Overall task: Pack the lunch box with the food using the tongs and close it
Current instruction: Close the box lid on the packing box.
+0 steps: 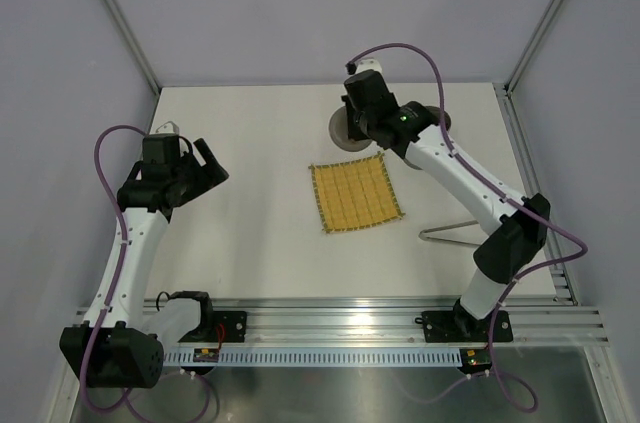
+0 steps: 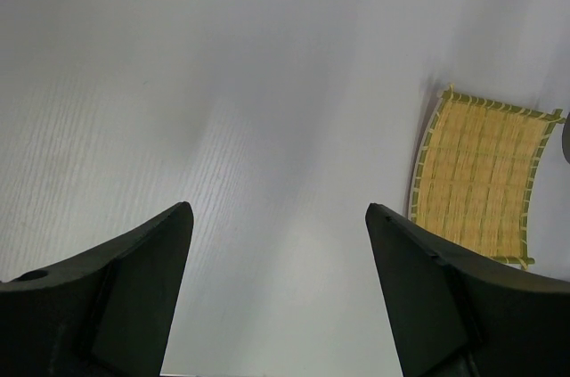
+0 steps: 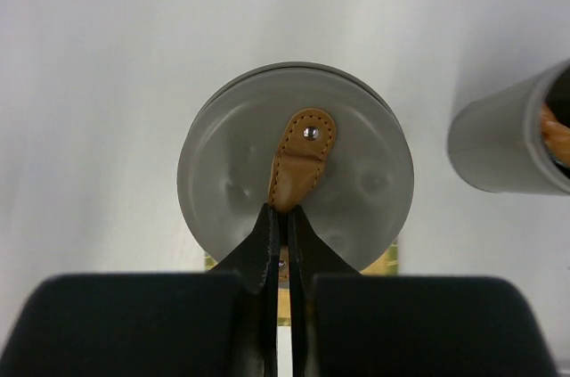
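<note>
The lunch box (image 3: 503,141), a tall grey metal cylinder, stands upright at the far side of the white counter (image 1: 250,243), with an orange piece of food (image 3: 557,138) showing inside its mouth. Nearest the arm bases, slim silver V-shaped tongs (image 1: 448,230) lie flat beside the right arm. Further in, a yellow woven square mat (image 1: 355,194) lies mid-counter. The left tool (image 1: 205,168) hangs over bare counter to the left, its jaws spread wide and empty. Beyond the mat, the right tool (image 3: 283,217) is pinched closed on the brown leather tab (image 3: 301,159) of the shallow round grey lid (image 3: 356,181), just beside the lunch box.
</note>
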Motion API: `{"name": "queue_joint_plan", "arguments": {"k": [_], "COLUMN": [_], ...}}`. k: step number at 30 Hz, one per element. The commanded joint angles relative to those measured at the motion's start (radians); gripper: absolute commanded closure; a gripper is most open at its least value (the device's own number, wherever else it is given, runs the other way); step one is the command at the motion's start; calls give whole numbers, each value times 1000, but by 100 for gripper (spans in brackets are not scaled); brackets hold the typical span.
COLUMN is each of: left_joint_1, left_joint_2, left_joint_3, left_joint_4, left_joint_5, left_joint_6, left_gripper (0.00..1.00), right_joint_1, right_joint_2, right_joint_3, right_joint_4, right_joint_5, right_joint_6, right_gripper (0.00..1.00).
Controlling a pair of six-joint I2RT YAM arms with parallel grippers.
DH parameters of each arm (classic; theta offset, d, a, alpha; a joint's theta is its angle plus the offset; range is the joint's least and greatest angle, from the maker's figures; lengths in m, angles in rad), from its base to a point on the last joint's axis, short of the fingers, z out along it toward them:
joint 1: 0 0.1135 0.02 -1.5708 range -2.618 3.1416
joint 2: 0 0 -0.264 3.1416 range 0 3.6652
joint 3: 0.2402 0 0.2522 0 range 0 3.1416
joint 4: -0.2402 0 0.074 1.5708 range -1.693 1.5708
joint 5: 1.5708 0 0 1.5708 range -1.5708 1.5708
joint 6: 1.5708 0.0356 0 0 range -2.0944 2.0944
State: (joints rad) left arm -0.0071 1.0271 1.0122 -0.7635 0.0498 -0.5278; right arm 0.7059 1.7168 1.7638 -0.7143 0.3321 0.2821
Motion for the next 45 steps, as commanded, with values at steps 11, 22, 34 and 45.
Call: {"name": "queue_joint_plan", "arguments": {"k": [11, 22, 34, 45], "left_joint_1": [6, 6, 6, 6], "left_joint_2": [-29, -10, 30, 65], "left_joint_3": [2, -1, -12, -9], "left_joint_4": [16, 20, 41, 49], "left_joint_5": [33, 32, 39, 48], "left_joint_6": [9, 17, 11, 12], "left_gripper": [17, 18, 18, 18], "right_joint_1": [-324, -523, -602, -609], "right_joint_2": [18, 133, 191, 234], "right_joint_3": [128, 210, 237, 263], "right_joint_4": [-137, -165, -175, -221], "right_joint_5": [-51, -163, -252, -300], "right_joint_6": [-75, -90, -89, -104], "right_gripper": [100, 100, 100, 100]}}
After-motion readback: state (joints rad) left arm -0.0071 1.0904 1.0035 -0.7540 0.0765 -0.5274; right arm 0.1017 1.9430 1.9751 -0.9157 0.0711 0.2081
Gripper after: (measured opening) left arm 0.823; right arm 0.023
